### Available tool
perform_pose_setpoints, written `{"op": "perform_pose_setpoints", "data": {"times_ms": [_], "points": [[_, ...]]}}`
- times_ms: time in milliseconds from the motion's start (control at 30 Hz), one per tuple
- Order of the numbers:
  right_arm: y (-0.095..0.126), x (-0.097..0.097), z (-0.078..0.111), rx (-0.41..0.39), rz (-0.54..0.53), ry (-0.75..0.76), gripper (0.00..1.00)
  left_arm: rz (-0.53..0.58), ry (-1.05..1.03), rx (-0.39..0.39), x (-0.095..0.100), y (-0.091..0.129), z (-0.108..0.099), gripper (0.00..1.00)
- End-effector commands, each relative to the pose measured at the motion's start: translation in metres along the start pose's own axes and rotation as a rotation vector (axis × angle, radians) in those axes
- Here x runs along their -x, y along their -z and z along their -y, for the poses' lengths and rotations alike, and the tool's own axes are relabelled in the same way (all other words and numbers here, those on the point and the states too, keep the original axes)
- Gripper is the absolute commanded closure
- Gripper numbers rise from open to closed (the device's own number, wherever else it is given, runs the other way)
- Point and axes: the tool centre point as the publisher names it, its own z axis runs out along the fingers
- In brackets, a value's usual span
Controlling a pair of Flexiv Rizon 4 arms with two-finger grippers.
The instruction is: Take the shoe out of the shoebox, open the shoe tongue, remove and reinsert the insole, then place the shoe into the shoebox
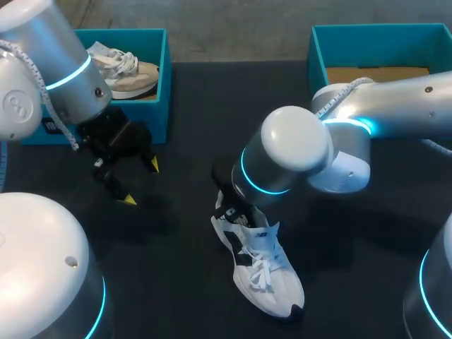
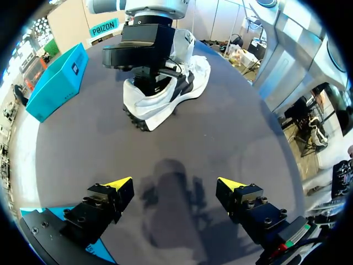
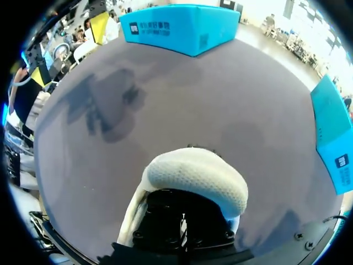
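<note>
White shoe (image 1: 261, 272) lies unpinned on desk (image 1: 353, 247); right end effector (image 2: 150, 83) sits buried in its collar (grip indeterminate), left end effector (image 2: 175, 184) wide, well apart. Risk: shoe lifts with insole.

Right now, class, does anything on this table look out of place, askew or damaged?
Nothing looks damaged or spilled. The white sneaker stands upright on the table, outside both shoeboxes, with the right gripper down at its heel opening. The left gripper hangs open nearby.
</note>
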Motion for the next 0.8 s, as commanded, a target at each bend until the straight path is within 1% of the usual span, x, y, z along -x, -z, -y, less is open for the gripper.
{"op": "perform_pose_setpoints", "data": {"times_ms": [33, 233, 367, 467, 600, 733, 800], "points": [[-0.002, -0.005, 0.016, -0.021, 0.021, -0.012, 1.00, 0.002, 0.000, 0.002, -0.001, 0.000, 0.000, 0.00], [0.011, -0.007, 0.034, -0.048, 0.051, -0.039, 1.00, 0.002, 0.000, 0.002, -0.001, 0.000, 0.000, 0.00], [0.020, -0.007, 0.039, -0.046, 0.067, -0.047, 1.00, 0.002, 0.000, 0.002, -0.001, 0.000, 0.000, 0.00], [0.028, -0.007, 0.036, -0.027, 0.076, -0.046, 1.00, 0.002, 0.000, 0.002, -0.001, 0.000, 0.000, 0.00], [0.036, -0.008, 0.027, -0.007, 0.083, -0.025, 1.00, 0.002, 0.000, 0.002, -0.001, 0.000, 0.000, 0.00], [0.042, -0.006, 0.021, -0.001, 0.086, -0.017, 1.00, 0.002, 0.000, 0.002, -0.001, 0.000, 0.000, 0.00], [0.043, -0.005, 0.020, -0.017, 0.087, -0.016, 1.00, 0.002, 0.000, 0.002, -0.001, 0.000, 0.000, 0.00]]}}
